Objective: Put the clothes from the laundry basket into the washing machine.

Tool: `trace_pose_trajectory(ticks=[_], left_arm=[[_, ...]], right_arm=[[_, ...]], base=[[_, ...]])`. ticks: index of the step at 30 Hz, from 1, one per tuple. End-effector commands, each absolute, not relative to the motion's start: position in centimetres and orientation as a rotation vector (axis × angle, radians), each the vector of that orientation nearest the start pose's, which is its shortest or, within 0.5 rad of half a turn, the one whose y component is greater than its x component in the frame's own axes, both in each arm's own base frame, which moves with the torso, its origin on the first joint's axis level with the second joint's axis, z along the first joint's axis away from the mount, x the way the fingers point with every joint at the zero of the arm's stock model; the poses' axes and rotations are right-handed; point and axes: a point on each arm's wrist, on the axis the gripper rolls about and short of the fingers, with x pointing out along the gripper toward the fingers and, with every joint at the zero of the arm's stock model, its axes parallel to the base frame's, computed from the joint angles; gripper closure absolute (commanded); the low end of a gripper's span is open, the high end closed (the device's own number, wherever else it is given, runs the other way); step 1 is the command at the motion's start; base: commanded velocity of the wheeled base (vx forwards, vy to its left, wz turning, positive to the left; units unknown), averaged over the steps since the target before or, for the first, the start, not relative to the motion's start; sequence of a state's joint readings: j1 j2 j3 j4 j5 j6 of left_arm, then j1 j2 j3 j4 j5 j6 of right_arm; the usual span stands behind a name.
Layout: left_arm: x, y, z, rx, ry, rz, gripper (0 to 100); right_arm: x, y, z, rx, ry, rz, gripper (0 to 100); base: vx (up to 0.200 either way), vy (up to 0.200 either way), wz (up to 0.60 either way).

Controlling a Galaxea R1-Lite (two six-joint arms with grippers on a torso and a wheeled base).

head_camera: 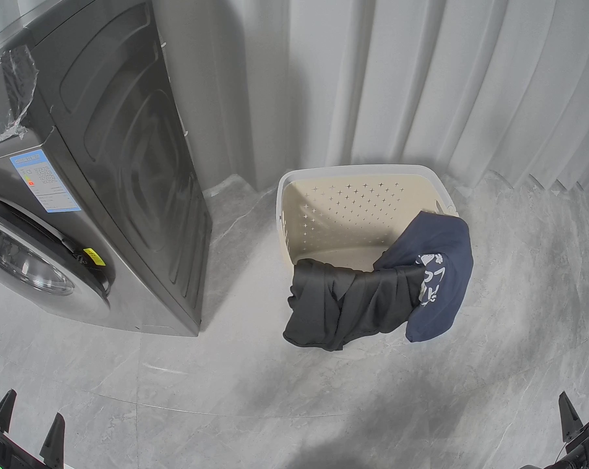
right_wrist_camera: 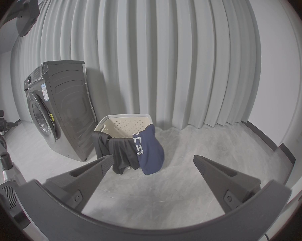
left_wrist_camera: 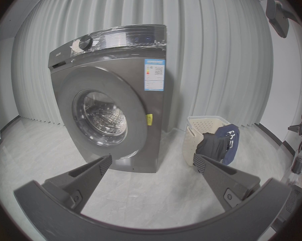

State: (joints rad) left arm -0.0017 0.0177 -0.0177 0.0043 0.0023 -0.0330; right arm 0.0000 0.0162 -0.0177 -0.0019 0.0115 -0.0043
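The dark grey garment (head_camera: 346, 304) and the navy garment (head_camera: 441, 275) with white print hang over the near rim of the laundry basket (head_camera: 359, 170). Most of their cloth drapes down the basket's outer front wall. The navy one sits at the right corner and overlaps the grey one's right end. The cream basket, its walls pierced with small holes, stands on the grey marbled floor (head_camera: 294, 385), and part of its pale inside shows behind the clothes. The washing machine (head_camera: 125, 164) stands to the basket's left, near it but not touching. It is dark grey, with a round door (head_camera: 27, 262) low on its front, a blue label above that, and clear film over the control panel. A white pleated curtain (head_camera: 405, 66) hangs behind both. The left gripper (head_camera: 32, 408) and the right gripper (head_camera: 581, 385) sit low at the near corners of the head view, well apart from the basket. Each has its fingers spread wide and holds nothing.
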Motion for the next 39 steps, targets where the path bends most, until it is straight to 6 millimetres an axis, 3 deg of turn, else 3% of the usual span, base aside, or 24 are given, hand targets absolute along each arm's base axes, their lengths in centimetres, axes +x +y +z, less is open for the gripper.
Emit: trace_pose_trajectory(ticks=[1,39], left_arm=[[-2.24,0.01,7.60,-0.034,0.009,0.000,0],[-2.24,0.01,7.60,-0.035,0.009,0.002,0]], right_arm=[[-2.20,0.03,7.62,-0.005,0.011,0.014,0],[-2.20,0.03,7.60,-0.006,0.012,0.012,0]], base=[[0.000,0.200,0.00],[0.000,0.200,0.00]])
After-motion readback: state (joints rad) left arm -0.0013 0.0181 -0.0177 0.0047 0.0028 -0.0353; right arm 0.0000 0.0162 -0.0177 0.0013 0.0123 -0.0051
